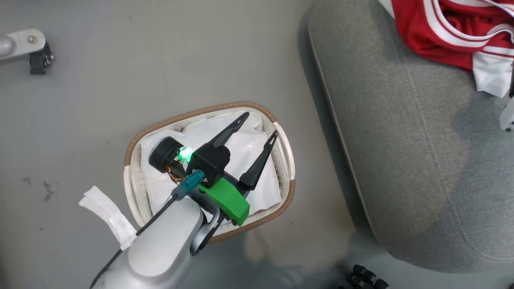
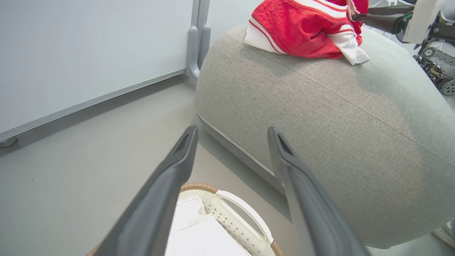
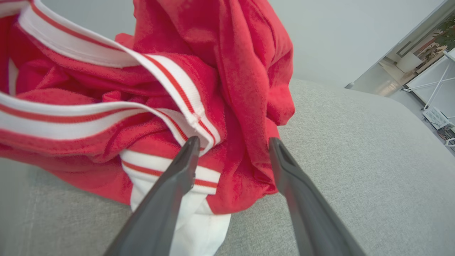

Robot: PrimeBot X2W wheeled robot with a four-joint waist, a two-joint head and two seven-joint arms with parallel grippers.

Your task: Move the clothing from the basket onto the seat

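The red clothing (image 1: 441, 32) with white stripes lies bunched on the far end of the light-grey seat (image 1: 421, 140). In the right wrist view my right gripper (image 3: 233, 143) is open, its fingers spread right at the clothing (image 3: 177, 89), which rests on the seat (image 3: 355, 160). The cream basket (image 1: 209, 110) with a brown rim stands on the floor left of the seat. My left gripper (image 1: 260, 125) hovers open above it with nothing between the fingers. The left wrist view shows the left gripper (image 2: 233, 132), the basket (image 2: 241, 217) below, and the clothing (image 2: 305, 28) on the seat (image 2: 337, 117).
A plain white liner (image 1: 241, 152) covers the basket's inside. A metal stand foot (image 1: 24, 44) sits on the grey floor at the upper left. A wall panel with a grey post (image 2: 199, 39) stands behind the seat. Dark wheels (image 1: 367, 277) show at the bottom.
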